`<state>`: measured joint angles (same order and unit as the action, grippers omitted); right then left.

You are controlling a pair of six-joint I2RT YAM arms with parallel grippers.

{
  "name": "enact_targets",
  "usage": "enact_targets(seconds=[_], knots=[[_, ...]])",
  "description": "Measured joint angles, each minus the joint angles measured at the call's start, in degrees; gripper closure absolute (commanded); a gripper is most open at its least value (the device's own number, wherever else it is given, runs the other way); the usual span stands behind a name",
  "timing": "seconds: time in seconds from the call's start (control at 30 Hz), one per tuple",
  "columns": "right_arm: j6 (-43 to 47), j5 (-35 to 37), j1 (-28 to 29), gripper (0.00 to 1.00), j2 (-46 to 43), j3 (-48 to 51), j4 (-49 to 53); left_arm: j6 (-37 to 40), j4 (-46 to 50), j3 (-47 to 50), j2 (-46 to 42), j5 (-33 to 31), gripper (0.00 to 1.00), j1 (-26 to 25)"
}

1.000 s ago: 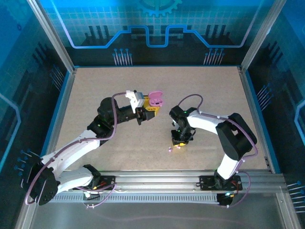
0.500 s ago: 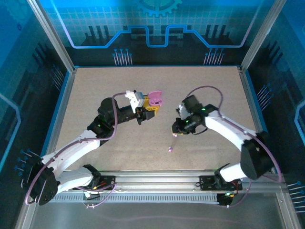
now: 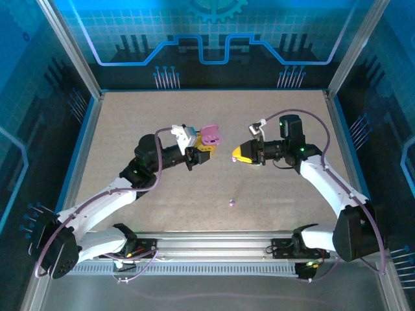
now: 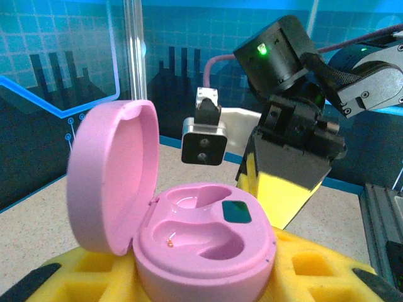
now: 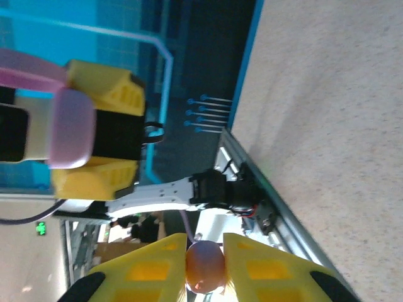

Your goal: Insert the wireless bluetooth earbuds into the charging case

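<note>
The pink charging case (image 4: 208, 245) sits with its lid (image 4: 110, 173) swung open and both sockets bare, and my left gripper (image 4: 204, 280) is shut on its base. From above, the case (image 3: 209, 134) is held over the middle of the table by the left gripper (image 3: 205, 149). My right gripper (image 3: 238, 154) hovers just right of it, pointing left at the case. Its yellow fingers (image 5: 151, 261) are shut on a small rounded earbud (image 5: 204, 267). The right gripper (image 4: 286, 189) looms close behind the case. Another small purple earbud (image 3: 231, 203) lies on the table, nearer the front.
The speckled beige tabletop (image 3: 162, 110) is ringed by blue panels and metal frame posts (image 3: 71, 48). An aluminium rail (image 3: 214, 243) with both arm bases runs along the near edge.
My right gripper closed on an earbud near the table, lifted it, and swung up and back to face the case. The second earbud stayed on the table. The left arm held still.
</note>
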<state>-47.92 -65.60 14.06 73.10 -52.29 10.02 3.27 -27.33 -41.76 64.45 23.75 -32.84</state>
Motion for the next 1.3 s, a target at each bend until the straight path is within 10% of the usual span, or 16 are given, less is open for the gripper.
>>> enact_targets(seconds=[1.3], knots=[[8.1,12.2,8.9,0.79,0.9,-16.9,7.6,1.6,-9.1,3.0,3.5,9.2,0.67,-0.3]])
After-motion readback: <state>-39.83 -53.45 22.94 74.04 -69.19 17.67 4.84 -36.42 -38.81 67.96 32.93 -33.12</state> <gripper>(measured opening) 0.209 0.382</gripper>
